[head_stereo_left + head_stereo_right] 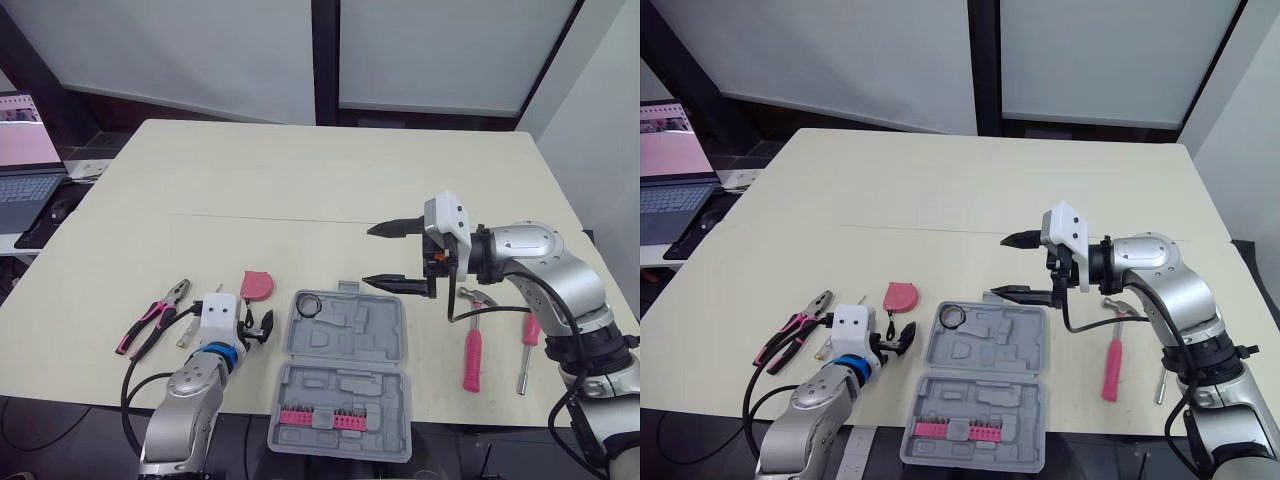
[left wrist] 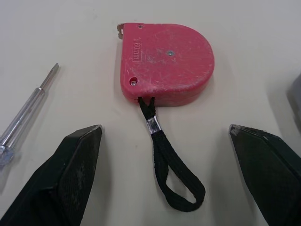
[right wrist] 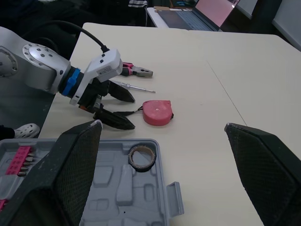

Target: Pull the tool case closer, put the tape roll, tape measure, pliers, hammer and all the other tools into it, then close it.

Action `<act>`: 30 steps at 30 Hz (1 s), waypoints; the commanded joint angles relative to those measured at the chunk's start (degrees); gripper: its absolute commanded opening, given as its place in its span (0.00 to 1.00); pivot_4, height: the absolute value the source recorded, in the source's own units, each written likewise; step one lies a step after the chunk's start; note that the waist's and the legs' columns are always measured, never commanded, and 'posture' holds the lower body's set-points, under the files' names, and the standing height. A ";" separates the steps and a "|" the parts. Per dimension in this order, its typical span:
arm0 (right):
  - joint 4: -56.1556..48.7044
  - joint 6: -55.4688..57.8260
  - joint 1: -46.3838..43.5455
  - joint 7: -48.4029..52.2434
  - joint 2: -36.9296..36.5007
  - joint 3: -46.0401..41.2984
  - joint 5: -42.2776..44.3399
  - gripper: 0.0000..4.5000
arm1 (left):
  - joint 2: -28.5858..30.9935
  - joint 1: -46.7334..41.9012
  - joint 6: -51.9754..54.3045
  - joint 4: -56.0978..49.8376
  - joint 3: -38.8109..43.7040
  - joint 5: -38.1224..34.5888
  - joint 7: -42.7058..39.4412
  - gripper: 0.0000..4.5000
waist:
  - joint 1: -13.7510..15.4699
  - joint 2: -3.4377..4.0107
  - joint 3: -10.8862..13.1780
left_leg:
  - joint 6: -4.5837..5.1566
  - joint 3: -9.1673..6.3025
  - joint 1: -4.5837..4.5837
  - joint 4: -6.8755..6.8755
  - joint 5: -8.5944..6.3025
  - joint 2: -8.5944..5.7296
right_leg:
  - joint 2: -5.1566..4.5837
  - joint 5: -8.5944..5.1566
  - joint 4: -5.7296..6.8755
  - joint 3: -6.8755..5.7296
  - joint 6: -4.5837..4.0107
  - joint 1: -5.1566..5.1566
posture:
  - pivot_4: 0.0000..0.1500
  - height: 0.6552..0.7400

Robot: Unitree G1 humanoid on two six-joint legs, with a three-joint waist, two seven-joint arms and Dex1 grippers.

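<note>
Lower left: pink-handled pliers. Next, left gripper, spread wide, empty, straddling the strap of the pink tape measure. Lower centre: open grey tool case, tape roll inside. Centre right: right gripper, gaping, empty. Lower right: hammer.

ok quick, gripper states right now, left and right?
Left gripper: open, empty, straddling the strap of the tape measure.
Right gripper: open, empty, near the tool case.
</note>
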 commanded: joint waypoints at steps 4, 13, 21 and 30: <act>-2.68 0.40 -0.36 -0.67 -0.61 -2.01 1.12 1.00 | -0.30 -0.51 1.64 -1.11 0.67 -0.27 0.70 0.96 | -0.01 0.00 0.00 | 0.00 0.00 0.00 0.00 0.00 0.00 | 0.00 0.00 0.00 0.00 0.00 0.00 | 1.00 1.00; -3.29 1.01 -0.15 -1.12 -0.55 -1.86 1.37 1.00 | 0.25 -0.14 1.79 -0.49 1.41 -0.07 0.53 0.36 | 0.00 0.00 0.00 | 0.00 0.01 0.00 0.01 0.00 -0.01 | 0.00 0.00 0.00 0.01 0.00 0.00 | 1.00 1.00; -4.73 1.89 1.02 -1.22 -0.55 -1.58 1.75 1.00 | 1.19 -0.01 1.12 0.34 2.03 -0.44 -1.15 0.01 | 0.00 0.00 0.00 | 0.00 0.01 0.00 0.02 0.00 -0.01 | -0.01 0.00 0.00 0.00 0.00 0.00 | 1.00 1.00; -6.36 2.80 1.81 0.16 -1.24 -0.79 2.10 1.00 | 5.43 2.44 2.21 -4.13 0.56 -1.89 -7.10 0.01 | -0.02 0.00 0.00 | 0.00 0.00 0.01 0.00 0.00 0.00 | -0.01 0.00 0.00 0.01 0.00 0.00 | 1.00 1.00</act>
